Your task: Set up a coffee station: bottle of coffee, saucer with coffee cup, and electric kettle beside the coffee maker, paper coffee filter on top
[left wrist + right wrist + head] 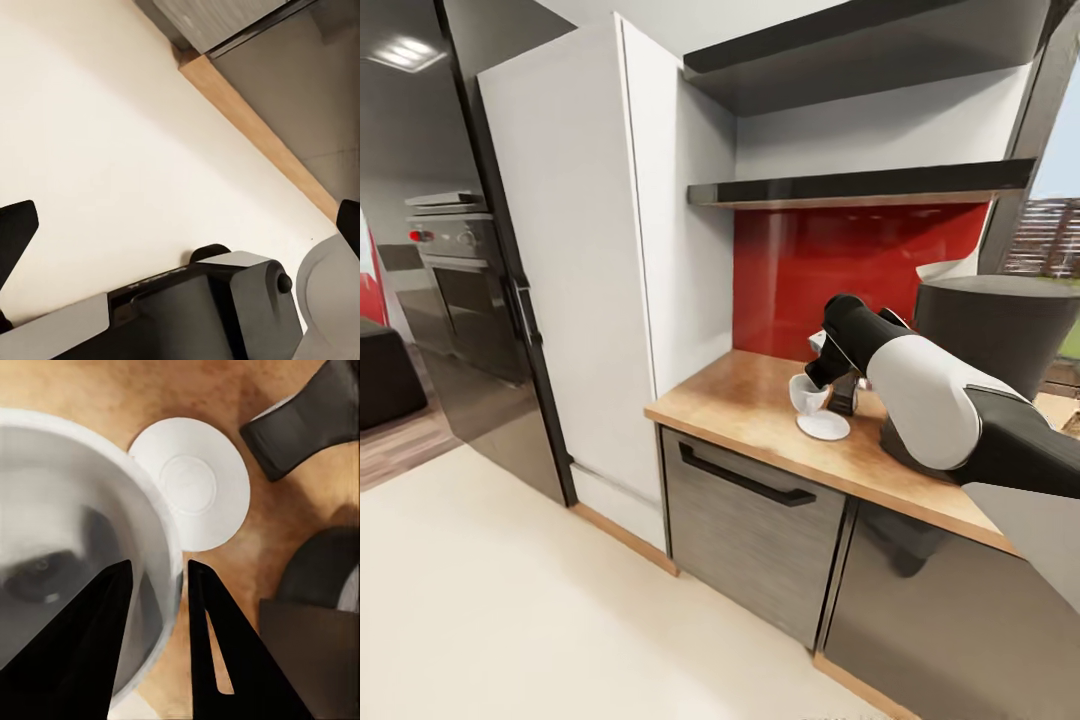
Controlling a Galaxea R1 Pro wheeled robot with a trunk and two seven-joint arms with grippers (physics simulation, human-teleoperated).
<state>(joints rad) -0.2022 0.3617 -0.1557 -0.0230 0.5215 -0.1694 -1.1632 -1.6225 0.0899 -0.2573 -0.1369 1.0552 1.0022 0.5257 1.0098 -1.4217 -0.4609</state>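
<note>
The right arm is reaching forward, its gripper [812,385] pointing down and its 2 fingers [217,637] pinching a rim; the left gripper seems to be hanging low.

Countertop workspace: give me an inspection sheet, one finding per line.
Surface: wooden countertop, red backsplash behind.
Job's things: white coffee cup held above the counter, beside the white saucer, not yet on it; a large dark appliance stands at the right.
Clutter: a dark object near the saucer, unidentifiable.
Grippers: right claw pinching the cup's rim; left claw facing the floor, state unclear.
Cables: nothing seen.
Surroundings: two wall shelves, tall white cabinet, oven at the far left.
</note>
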